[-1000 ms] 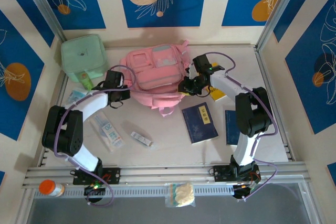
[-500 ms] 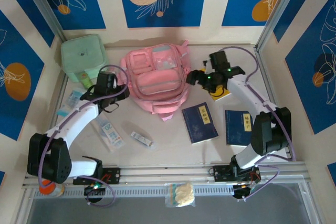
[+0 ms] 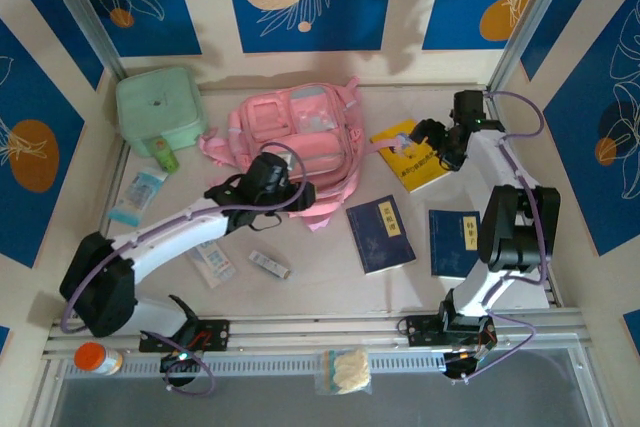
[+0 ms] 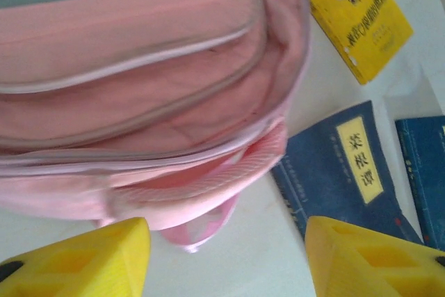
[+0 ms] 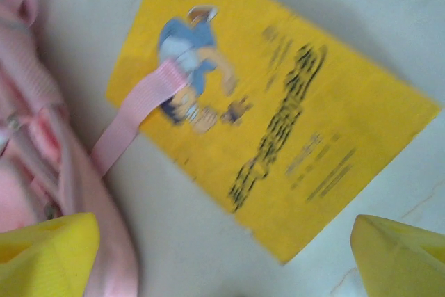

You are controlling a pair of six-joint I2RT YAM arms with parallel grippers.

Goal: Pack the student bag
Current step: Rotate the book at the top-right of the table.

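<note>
The large pink fabric backpack [image 3: 300,137] is lying at the back of the table, in the middle. The right gripper [image 5: 222,259], jaws spread and empty, is hovering directly over a yellow paperback [image 5: 278,123] lying diagonally, just right of the bag. The left gripper [image 4: 226,255], likewise spread and empty, is facing the bag's near edge. The bag's inside cannot be seen.

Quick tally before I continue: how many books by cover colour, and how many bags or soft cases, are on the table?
Yellow paperback book with a cartoon cover: 1
Dark blue books with yellow title labels: 2
Pink fabric backpack: 1
Mint-green square soft case: 1
Total: 5
</note>
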